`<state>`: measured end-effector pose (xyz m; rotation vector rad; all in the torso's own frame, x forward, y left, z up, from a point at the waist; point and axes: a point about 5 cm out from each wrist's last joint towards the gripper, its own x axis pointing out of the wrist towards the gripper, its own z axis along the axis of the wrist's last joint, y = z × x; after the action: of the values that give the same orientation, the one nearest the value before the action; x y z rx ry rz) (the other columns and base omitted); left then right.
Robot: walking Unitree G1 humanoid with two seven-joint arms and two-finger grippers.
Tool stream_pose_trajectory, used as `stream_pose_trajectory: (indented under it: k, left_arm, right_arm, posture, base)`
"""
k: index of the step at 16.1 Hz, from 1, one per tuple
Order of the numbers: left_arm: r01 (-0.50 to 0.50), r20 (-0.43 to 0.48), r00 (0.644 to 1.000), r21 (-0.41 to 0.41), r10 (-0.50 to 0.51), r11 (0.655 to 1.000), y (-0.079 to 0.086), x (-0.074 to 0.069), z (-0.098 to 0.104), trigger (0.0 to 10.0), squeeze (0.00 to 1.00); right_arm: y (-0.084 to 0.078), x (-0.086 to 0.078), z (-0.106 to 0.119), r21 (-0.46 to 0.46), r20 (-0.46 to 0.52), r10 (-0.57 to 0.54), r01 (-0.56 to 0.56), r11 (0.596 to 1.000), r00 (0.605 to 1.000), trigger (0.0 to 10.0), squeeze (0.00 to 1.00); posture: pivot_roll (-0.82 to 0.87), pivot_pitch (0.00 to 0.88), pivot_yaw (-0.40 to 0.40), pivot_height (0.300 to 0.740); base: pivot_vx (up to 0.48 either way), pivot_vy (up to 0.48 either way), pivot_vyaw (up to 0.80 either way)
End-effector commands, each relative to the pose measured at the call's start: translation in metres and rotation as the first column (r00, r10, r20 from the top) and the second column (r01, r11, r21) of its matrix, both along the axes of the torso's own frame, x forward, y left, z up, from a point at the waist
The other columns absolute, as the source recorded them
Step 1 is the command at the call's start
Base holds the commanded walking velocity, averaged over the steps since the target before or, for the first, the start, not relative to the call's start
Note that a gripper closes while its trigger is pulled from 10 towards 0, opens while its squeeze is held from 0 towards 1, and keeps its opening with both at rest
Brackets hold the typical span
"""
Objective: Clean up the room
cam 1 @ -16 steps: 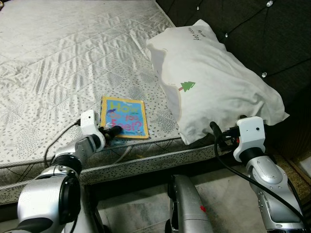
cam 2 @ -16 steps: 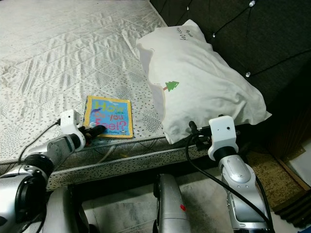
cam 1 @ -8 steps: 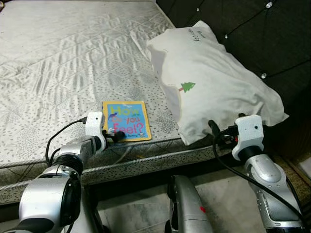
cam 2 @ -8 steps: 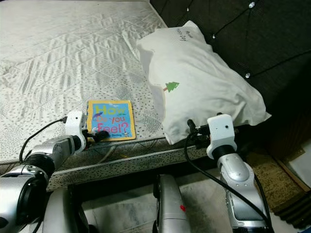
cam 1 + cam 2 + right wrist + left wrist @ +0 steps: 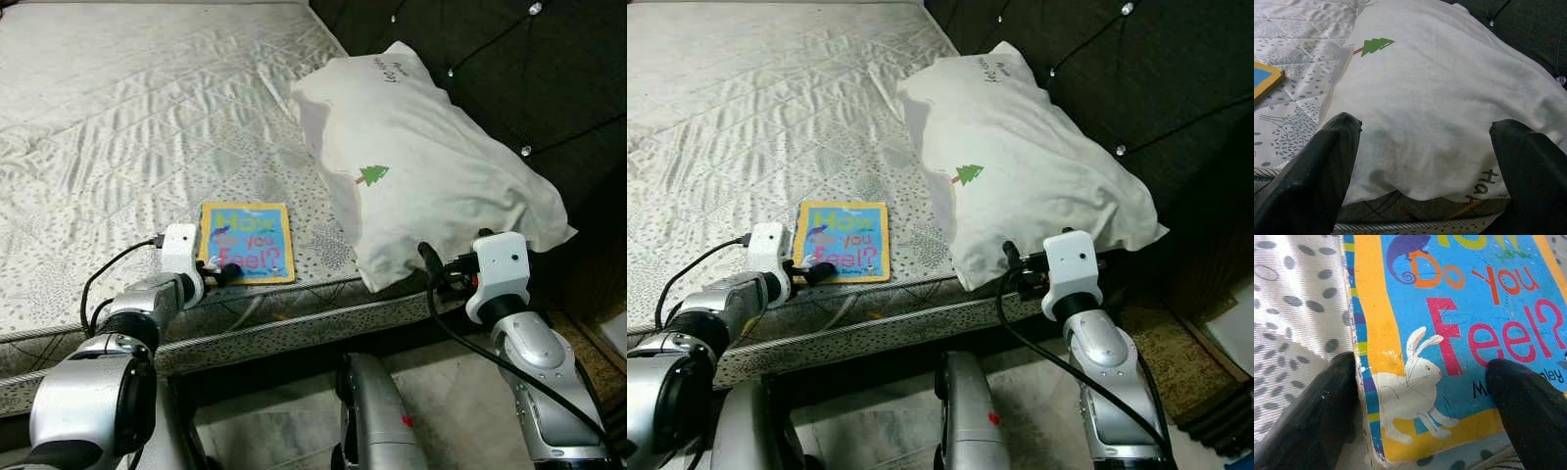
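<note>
change: L gripper [image 5: 227,273] sat w/ tips over the book's lower-left area 1 s ago; now it's back at the near-left corner, lined up w/ the edge; book [image 5: 246,243] approx same spot on the mattress [image 5: 118,127], flat, near the front edge, just beside the pillow [image 5: 421,176]
meaning: looks like re-aiming for a corner pinch, not a lift yet; book not picked up; tidy-up step barely begun
L fingers: spread wide in L wrist view; 1 finger [image 5: 1308,416] on the sheet just off the book's spine edge, other finger [image 5: 1530,406] over the cover by the near-right part; corner w/ white rabbit lies between them; nothing held; contact w/ cover can't tell
R gripper [image 5: 1012,272]: at the mattress front edge, in front of the pillow's near end; about where it was 1 s ago
R fingers: spread wide in R wrist view, 1 finger [image 5: 1308,171] each side of the pillow's near end; holds nothing; touching or not, can't tell
risk: thin book flat on soft sheet; fingers may slide over the cover rather than get under the edge
</note>
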<state>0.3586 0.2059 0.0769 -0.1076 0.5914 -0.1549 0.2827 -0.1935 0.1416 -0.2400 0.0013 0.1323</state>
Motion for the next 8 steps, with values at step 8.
stream_pose_trajectory:
  k: [8]
  left_arm:
    - [0.056,0.014,0.998,0.030,-0.057,0.998,-0.014,0.010,0.013,10.0,1.00]
  right_arm:
    - [0.001,0.001,-0.001,-0.006,0.000,0.007,-0.007,1.000,1.000,10.0,0.00]
  posture:
    - [-0.33,0.057,-0.102,0.509]
  base:
    - [0.000,0.000,0.00]
